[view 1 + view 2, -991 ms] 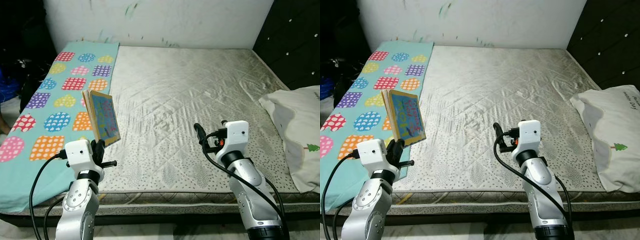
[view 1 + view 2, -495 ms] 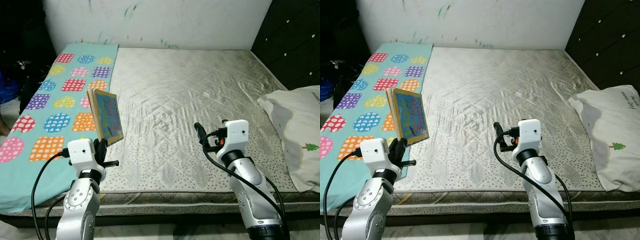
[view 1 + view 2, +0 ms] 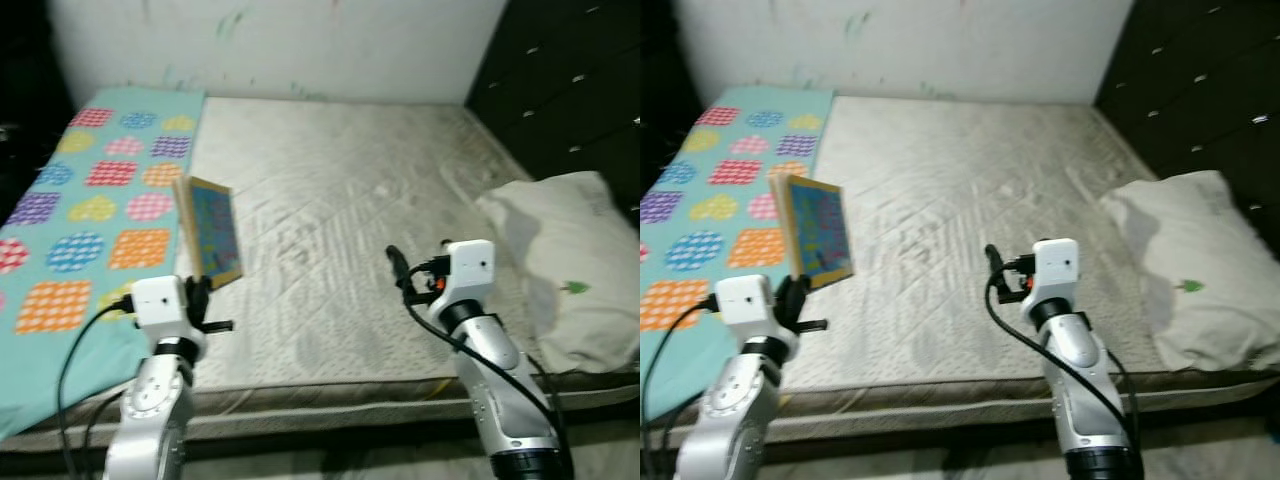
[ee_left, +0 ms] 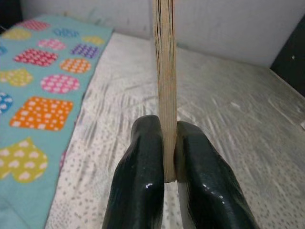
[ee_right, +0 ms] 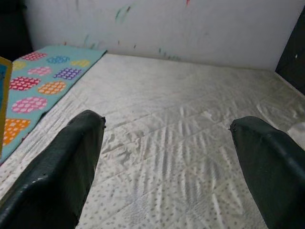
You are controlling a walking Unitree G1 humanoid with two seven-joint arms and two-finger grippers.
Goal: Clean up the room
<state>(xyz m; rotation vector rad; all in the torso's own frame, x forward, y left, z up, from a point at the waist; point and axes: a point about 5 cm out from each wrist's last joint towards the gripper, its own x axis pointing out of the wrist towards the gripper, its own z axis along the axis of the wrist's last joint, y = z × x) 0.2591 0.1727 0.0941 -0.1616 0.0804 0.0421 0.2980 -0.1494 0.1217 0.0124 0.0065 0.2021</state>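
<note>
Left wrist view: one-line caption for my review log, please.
Left gripper clamps a thin book upright, page-edge on, above the mattress.

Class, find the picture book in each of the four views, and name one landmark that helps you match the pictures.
Left eye view: the book stands upright, left of centre, above the left end effector.
Right eye view: book upright at left.
Left wrist view: page-edge on at centre, clamped between the black fingers.
Right wrist view: a sliver at the far edge.
Shared landmark: the patterned teal blanket.
</note>
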